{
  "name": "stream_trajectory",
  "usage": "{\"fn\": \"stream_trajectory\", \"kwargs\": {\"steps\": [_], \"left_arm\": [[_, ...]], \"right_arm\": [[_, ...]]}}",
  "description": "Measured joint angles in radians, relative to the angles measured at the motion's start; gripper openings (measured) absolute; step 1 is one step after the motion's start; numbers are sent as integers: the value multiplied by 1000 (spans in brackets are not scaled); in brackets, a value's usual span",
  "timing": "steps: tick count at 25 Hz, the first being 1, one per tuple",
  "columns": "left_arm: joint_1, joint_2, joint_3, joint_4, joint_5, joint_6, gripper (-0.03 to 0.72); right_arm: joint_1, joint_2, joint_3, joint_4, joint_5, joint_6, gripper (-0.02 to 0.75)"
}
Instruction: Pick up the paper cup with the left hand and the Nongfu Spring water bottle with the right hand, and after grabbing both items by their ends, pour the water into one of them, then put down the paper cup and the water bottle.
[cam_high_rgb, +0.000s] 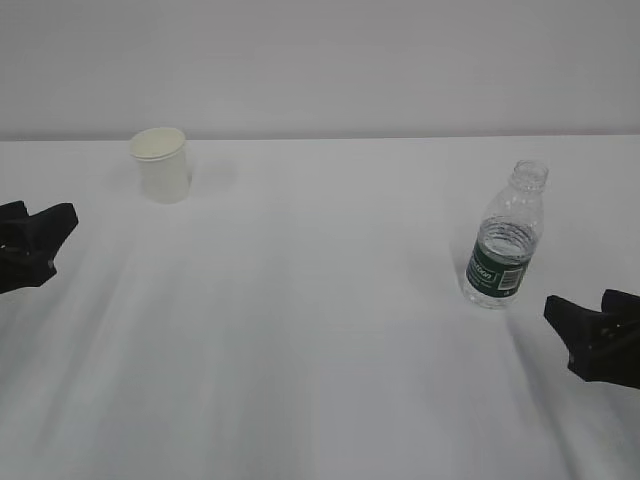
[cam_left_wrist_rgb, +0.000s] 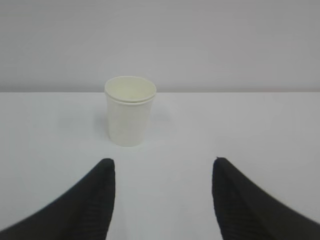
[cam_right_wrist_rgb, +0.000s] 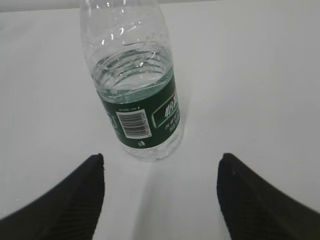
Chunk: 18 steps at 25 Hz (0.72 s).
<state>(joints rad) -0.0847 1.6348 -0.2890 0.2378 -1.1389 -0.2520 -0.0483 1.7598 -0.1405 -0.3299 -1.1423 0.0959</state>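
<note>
Two claws were in view and neither had hold of anything. The left claw (cam_left_wrist_rgb: 162, 200) stood with its fingers spread wide and bare desk between them; the cup (cam_left_wrist_rgb: 130, 111) lay ahead of it, apart from both fingers and slightly left of the gap's centre line. The right claw (cam_right_wrist_rgb: 161, 200) was likewise parted, wide enough to take the bottle (cam_right_wrist_rgb: 134, 85), which stood just beyond its fingertips and left of the gap's centre, untouched.

Progress, as judged: no step of the task was complete. Both pickups, the pour and the set-down all remained. Each claw appeared lined up for an approach, the right one nearer its object than the left.

Location, exterior view: the cup (cam_high_rgb: 162, 164) stood upright at the far left of the white desk (cam_high_rgb: 300, 330), close to the back edge. The bottle (cam_high_rgb: 506, 236) stood upright at the right, nearer the front, well apart from the cup.

Condition: the cup was plain cream-white, tapered, rolled rim intact, and looked empty. The bottle was clear ribbed plastic, uncapped, with a dark green label bearing white lettering and a barcode. The water (cam_right_wrist_rgb: 131, 75) reached just above the label, roughly half full.
</note>
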Motion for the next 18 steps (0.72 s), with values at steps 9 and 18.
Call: {"fn": "stream_trajectory", "kwargs": {"steps": [9,18], "left_arm": [[0,0,0,4,0,0,442],[0,0,0,8,0,0,442]], "right_arm": [[0,101,-69,-11,-3,-3,637],[0,159,-117,-36,-3,5,668]]}}
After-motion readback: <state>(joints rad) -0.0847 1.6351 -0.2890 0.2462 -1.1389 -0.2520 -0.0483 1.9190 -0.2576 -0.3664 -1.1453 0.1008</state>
